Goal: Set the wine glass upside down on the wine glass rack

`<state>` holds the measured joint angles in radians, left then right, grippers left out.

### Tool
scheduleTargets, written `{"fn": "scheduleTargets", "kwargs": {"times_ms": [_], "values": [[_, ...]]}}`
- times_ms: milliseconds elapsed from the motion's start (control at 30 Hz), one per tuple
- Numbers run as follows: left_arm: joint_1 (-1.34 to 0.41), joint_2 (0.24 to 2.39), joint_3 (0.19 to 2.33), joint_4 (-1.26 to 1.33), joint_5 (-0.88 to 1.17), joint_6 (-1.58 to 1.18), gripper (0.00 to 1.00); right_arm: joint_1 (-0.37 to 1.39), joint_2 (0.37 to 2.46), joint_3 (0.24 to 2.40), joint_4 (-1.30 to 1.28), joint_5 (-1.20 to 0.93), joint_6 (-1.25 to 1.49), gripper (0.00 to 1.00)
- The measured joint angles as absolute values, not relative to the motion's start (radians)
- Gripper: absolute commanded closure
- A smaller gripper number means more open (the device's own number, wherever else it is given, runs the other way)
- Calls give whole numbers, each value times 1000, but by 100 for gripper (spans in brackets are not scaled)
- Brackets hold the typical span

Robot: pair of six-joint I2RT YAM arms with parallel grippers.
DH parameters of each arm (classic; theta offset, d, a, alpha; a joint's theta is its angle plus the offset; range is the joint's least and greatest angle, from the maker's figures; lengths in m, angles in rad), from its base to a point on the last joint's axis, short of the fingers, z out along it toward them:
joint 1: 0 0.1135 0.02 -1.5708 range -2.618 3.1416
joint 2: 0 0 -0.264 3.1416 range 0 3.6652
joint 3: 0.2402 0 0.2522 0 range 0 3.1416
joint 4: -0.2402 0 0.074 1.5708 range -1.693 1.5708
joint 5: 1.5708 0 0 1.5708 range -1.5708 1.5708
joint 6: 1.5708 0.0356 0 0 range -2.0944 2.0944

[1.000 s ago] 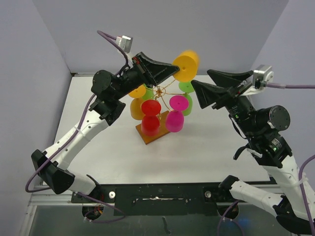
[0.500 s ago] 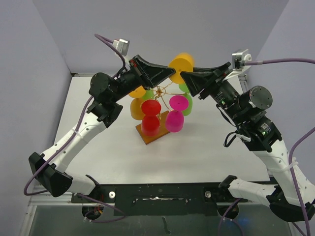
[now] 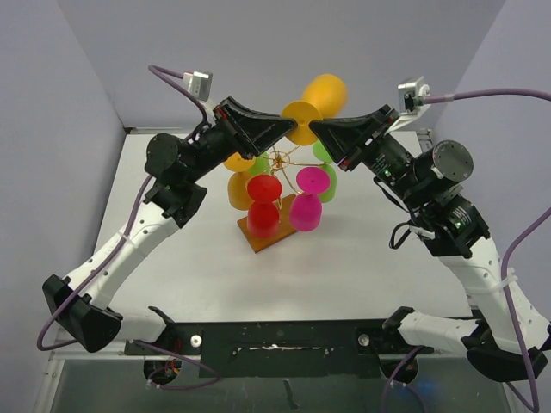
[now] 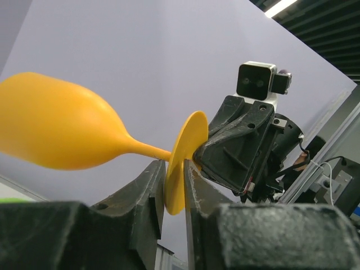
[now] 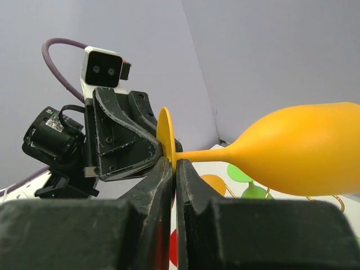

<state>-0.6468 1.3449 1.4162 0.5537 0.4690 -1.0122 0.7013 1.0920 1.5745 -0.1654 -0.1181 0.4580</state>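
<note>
Hanging in the air above the wine glass rack (image 3: 280,160), the yellow wine glass (image 3: 325,91) lies on its side. The left gripper (image 3: 289,127) has its fingers (image 4: 147,191) pinching the round foot from one side. The right gripper (image 3: 316,129) fingers (image 5: 157,185) seem to squeeze the same foot from the other side. The rack stands on the counter (image 3: 362,258) and carries other coloured glasses (image 3: 306,211)

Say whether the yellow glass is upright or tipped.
Tipped on its side: the yellow glass has its stem level, foot on edge.
</note>
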Motion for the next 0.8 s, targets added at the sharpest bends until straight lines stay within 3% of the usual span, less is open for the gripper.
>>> {"fn": "scheduleTargets", "kwargs": {"times_ms": [100,300,600,800], "values": [[-646,1333,1397,546,466,-997,59,699,1107,1575,-161,-137,458,100],[-595,1277,1364,457,410,-956,44,659,1163,1576,-116,-160,459,100],[-418,1083,1209,261,190,-842,41,302,1309,1584,59,-339,674,100],[-403,921,1104,54,-51,-654,41,223,1440,1599,103,-419,813,100]]}}
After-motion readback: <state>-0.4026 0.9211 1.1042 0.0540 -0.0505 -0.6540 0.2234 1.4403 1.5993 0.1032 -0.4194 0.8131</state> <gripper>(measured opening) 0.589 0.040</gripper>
